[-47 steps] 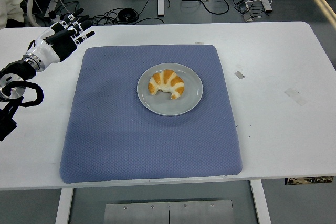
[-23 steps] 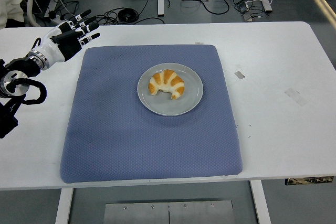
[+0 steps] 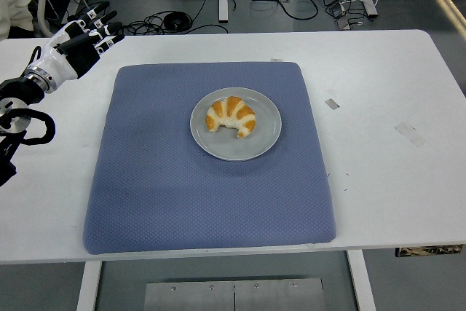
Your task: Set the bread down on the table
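Nearest me runs the white tabletop [image 3: 386,172], and on it lies a blue quilted mat [image 3: 182,194] that covers most of the middle. On the mat, a little past its centre, sits a round grey plate [image 3: 263,140], and the bread [image 3: 231,116] lies on that plate: a croissant, golden brown with paler bands across its ridges, curved so that both tips point toward my side. It touches nothing but the plate.

My left hand [image 3: 79,40] hangs over the far left corner of the tabletop, just beyond the mat's far left corner and well apart from the bread. Its fingers are stretched out and loose, pointing up and to the right, and they hold nothing. Compared with half a second ago, this hand has drawn back to the left and slightly farther from the mat; the bread and the plate lie just as they did.

To the right of the mat two small strips of tape [image 3: 332,103] stick to the bare tabletop. I can read no writing or brand anywhere. Beyond the far edge, black cables [image 3: 175,20] lie on the grey floor.
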`<state>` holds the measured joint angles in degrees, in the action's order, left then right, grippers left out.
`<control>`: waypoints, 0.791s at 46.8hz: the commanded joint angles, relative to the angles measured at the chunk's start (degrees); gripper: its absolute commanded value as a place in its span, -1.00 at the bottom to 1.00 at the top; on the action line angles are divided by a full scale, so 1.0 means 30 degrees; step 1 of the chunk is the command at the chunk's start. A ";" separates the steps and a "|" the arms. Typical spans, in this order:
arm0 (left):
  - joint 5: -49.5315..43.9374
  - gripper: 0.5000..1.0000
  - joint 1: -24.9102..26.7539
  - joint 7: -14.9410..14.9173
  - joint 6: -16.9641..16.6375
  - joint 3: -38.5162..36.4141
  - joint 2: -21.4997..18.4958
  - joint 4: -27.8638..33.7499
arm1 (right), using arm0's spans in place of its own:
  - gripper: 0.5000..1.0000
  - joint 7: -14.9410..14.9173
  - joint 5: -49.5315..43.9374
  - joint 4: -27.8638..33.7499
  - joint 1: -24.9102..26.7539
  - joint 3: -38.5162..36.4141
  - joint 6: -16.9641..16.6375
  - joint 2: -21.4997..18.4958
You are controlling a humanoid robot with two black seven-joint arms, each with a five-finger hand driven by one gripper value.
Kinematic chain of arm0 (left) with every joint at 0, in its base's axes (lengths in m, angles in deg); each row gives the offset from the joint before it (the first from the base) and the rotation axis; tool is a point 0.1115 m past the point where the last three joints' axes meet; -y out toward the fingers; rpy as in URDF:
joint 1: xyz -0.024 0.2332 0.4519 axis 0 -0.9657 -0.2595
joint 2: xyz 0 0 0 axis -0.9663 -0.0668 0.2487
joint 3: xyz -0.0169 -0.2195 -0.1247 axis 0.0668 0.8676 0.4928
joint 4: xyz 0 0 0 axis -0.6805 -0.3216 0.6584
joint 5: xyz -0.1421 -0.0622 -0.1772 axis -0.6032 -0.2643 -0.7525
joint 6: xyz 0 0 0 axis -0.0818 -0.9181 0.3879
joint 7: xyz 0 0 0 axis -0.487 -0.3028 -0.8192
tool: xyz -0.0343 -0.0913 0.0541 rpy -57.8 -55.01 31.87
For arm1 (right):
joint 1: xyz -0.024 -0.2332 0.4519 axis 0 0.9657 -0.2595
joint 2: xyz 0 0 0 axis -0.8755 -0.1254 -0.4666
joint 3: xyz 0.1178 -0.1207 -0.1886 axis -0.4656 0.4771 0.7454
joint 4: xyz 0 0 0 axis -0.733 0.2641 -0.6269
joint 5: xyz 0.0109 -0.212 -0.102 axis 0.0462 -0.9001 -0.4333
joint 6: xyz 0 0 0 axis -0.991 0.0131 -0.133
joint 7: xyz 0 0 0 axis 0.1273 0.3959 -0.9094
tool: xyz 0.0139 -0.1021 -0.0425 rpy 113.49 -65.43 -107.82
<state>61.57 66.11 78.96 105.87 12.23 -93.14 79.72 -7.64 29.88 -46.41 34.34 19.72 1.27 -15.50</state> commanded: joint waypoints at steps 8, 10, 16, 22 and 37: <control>0.1281 0.93 0.2299 -0.0019 0.1621 -0.5229 -0.0733 0.0229 | 1.00 0.0002 0.0000 0.0000 0.0001 -0.0001 0.0004 0.0000; 0.1663 0.92 0.2944 0.0069 0.2121 -0.6168 -0.1407 0.0200 | 1.00 0.0030 0.0000 0.0000 0.0001 -0.0001 0.0004 0.0000; 0.2045 0.93 0.4585 0.0332 0.2240 -0.8688 -0.1790 0.0200 | 1.00 0.0001 0.0000 0.0000 0.0001 -0.0001 0.0004 0.0000; 0.2075 0.92 0.5729 0.0333 0.2474 -1.0506 -0.1674 0.0229 | 1.00 0.0001 0.0000 0.0000 0.0001 -0.0001 0.0004 0.0000; 0.5177 0.84 0.6697 0.0303 0.2240 -1.2764 0.0200 0.0229 | 1.00 0.0001 0.0000 0.0000 0.0001 -0.0001 0.0004 0.0000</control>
<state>74.41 85.98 79.86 112.75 -25.84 -93.71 80.43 -7.64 29.88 -46.41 34.35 19.71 1.29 -15.50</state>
